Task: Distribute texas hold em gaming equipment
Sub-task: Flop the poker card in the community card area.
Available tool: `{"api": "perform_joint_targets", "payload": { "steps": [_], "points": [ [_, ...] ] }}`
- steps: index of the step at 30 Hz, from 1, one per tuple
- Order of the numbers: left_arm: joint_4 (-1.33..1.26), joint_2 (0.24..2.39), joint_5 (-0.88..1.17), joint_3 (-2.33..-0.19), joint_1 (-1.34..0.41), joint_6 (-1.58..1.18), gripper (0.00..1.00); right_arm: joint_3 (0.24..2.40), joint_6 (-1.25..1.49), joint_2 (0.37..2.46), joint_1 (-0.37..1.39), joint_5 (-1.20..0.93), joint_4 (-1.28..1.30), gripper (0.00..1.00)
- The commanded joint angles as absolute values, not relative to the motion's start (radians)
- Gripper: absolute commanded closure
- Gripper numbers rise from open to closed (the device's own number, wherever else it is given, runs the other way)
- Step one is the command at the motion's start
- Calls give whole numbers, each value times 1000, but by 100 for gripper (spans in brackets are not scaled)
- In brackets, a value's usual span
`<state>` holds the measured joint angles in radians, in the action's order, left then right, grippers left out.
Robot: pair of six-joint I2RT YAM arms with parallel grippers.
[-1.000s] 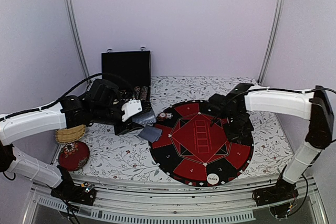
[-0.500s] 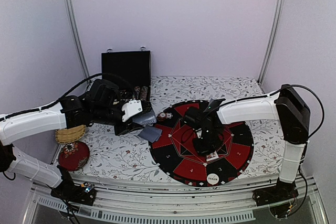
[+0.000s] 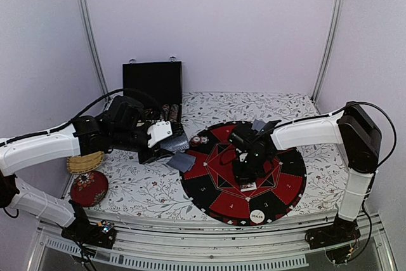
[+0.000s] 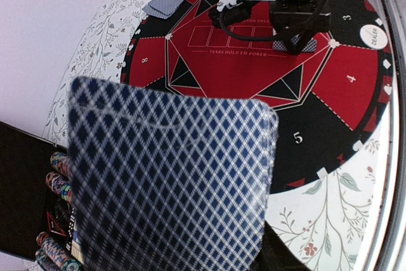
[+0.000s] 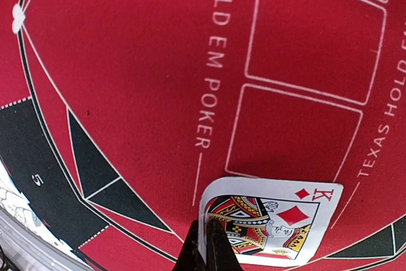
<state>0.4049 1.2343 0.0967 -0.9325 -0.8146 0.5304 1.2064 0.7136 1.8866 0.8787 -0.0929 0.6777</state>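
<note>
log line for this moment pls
left gripper: holding blue-backed cards beside the mat | right gripper: shut on face-up king of diamonds at mat centre | DEALER button: on mat

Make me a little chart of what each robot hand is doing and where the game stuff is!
Left gripper: holding deck, left of mat
Right gripper: shut on king
King: diamonds, face up, at mat's red middle
DEALER button: mat's near edge
Chips: some in case
</note>
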Motion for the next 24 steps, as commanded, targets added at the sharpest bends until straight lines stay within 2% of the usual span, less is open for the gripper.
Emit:
{"api": "perform_joint_targets", "payload": {
  "steps": [1, 11, 17, 21, 24],
  "points": [
    [383, 1215, 99, -925, -827, 535, 53, 1180, 746, 1874, 871, -32, 680, 98],
    [384, 1216, 98, -925, -827, 537, 53, 1110, 795, 1791, 871, -11, 658, 98],
    [384, 1215, 94, -925, -826, 537, 53, 1079, 806, 1794, 870, -99, 550, 98],
    [384, 1213, 97, -923, -826, 537, 53, 1049, 843, 1773, 871, -95, 499, 95],
    [384, 1213, 97, -924, -827, 537, 53, 1059, 838, 1789, 867, -96, 498, 86]
  ]
}}
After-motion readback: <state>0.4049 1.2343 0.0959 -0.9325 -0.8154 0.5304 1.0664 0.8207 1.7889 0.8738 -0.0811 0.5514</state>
